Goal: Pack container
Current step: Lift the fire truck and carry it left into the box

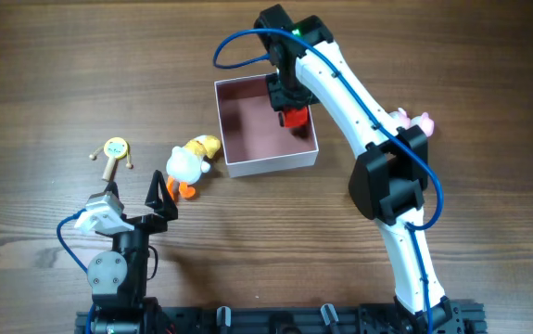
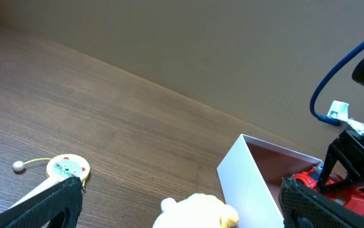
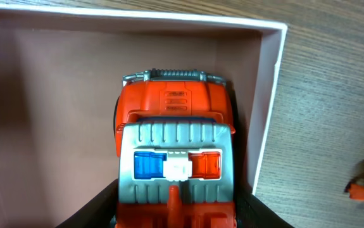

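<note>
Container stood upright mid-table, pink floor mostly bare. Red toy car was inside, by right wall, right gripper part open over it. Left gripper gaped wide, nothing held. Plush duck lay just outside left wall.

No legible text anywhere; the embossed marks on the toy truck cannot be read

Container left half free; toy car blocks right.
</note>
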